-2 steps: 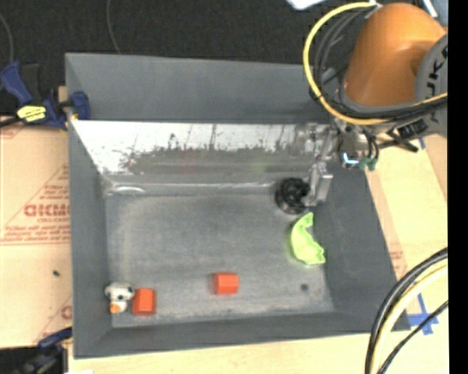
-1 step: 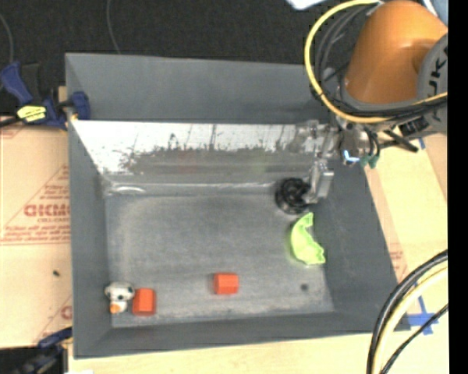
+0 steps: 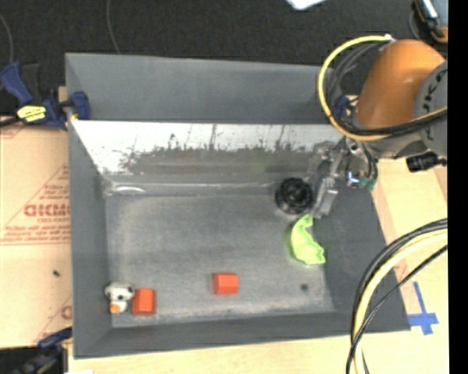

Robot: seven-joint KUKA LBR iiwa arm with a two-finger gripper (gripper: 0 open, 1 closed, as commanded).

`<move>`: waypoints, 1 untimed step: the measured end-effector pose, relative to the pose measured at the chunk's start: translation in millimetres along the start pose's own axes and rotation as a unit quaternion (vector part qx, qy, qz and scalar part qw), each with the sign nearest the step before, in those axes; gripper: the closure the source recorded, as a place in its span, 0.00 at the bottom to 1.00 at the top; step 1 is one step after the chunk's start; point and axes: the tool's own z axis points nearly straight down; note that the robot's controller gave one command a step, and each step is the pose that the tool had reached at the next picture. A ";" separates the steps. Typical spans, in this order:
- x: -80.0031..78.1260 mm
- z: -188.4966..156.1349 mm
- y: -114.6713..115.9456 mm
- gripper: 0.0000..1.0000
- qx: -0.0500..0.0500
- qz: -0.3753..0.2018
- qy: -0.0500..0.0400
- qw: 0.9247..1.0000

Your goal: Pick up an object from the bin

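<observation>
My gripper (image 3: 327, 187) is at the bin's right side, near the back wall. Just left of it lies a black round thing (image 3: 294, 195). Directly below it a crumpled lime-green thing (image 3: 305, 242) rests on the bin floor, its top edge close under the gripper. Whether the gripper touches either one is unclear.
A small orange block (image 3: 226, 284) lies on the floor near the front middle. In the front left corner, a second orange block (image 3: 144, 301) sits against a small white toy (image 3: 119, 296). The arm with its orange cover and cables hangs over the right rim.
</observation>
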 end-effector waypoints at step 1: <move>-4.4 8.3 -10.9 0.00 0.000 -0.162 -0.004 0.987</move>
